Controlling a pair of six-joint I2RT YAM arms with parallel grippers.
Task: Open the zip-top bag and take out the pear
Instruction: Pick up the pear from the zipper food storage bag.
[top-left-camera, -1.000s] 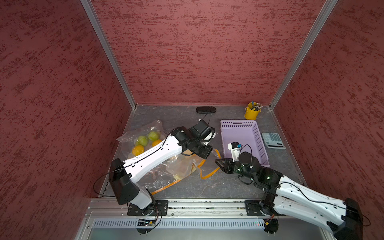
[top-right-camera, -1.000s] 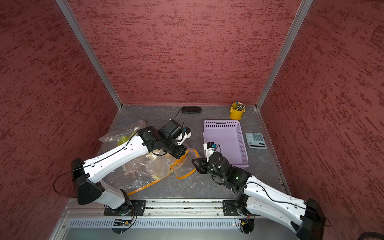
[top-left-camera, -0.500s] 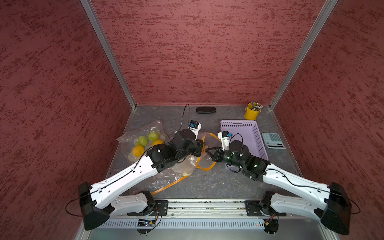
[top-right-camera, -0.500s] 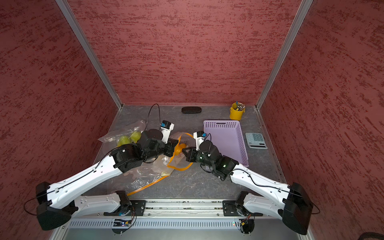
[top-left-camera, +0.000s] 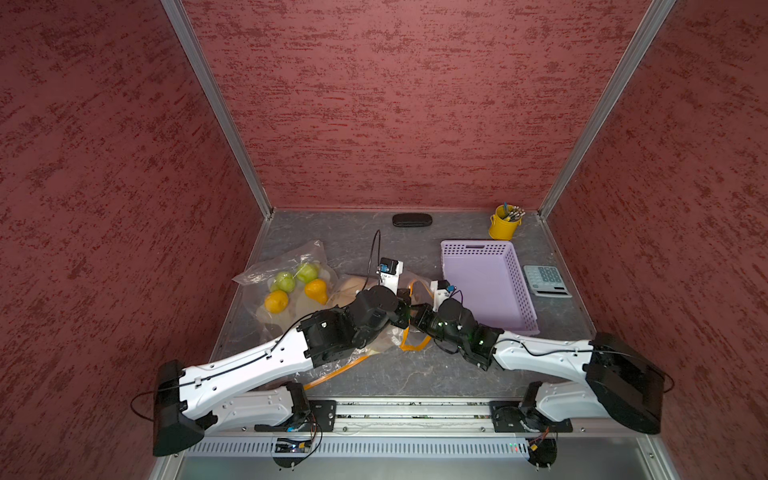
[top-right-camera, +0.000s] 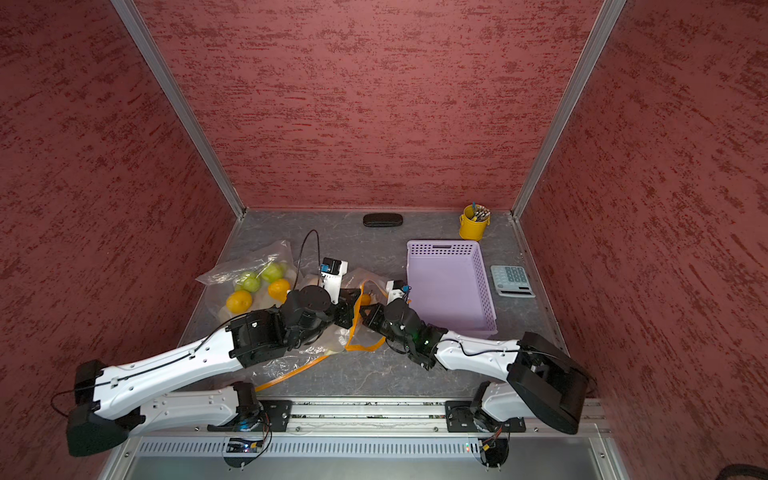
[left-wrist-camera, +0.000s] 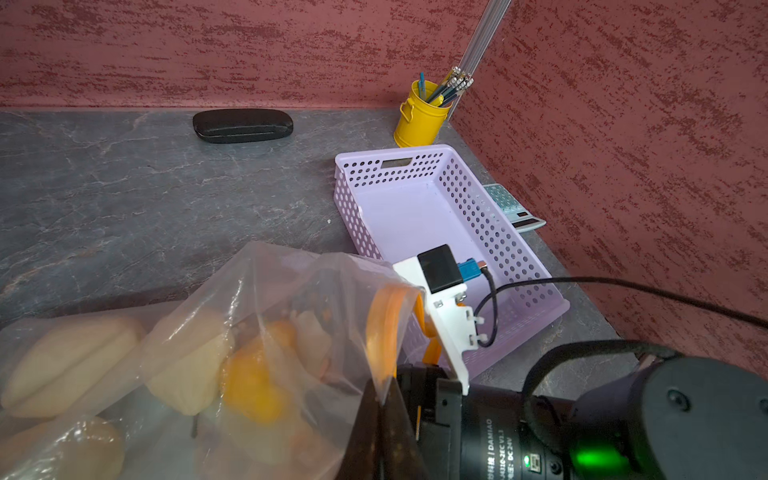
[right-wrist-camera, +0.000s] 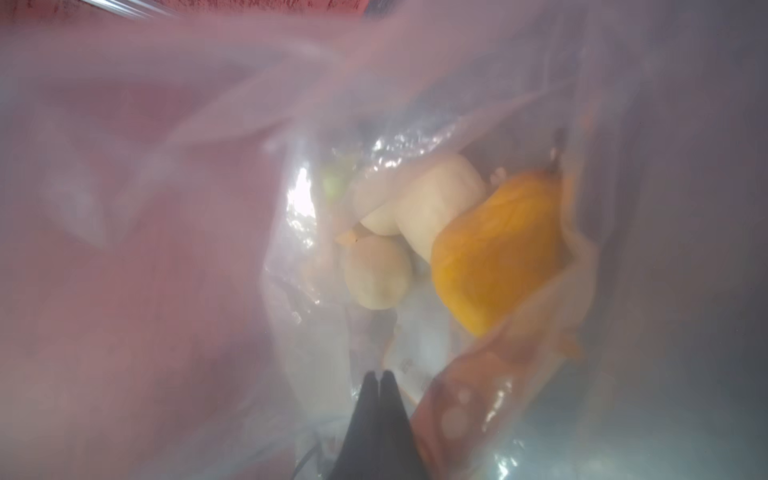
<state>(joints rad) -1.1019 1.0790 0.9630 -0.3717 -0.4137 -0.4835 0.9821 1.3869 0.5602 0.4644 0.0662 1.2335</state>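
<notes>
Left claw (left-wrist-camera: 382, 395) pinches crinkled clear plastic bag (left-wrist-camera: 270, 291), orange-rimmed.

the left arm (top-left-camera: 249, 368) no longer lies stretched out low and forward; it stands folded with its elbow high, and the left gripper (top-left-camera: 405, 313) is carried toward the middle of the scene. the right gripper (top-left-camera: 417, 319) is further from the front rail, meeting it nearly tip to tip. its jaws, partly apart a second ago, are now closed at the orange zip rim (left-wrist-camera: 386, 328) of the zip-top bag (left-wrist-camera: 291, 291), whose mouth is raised between them.
</notes>
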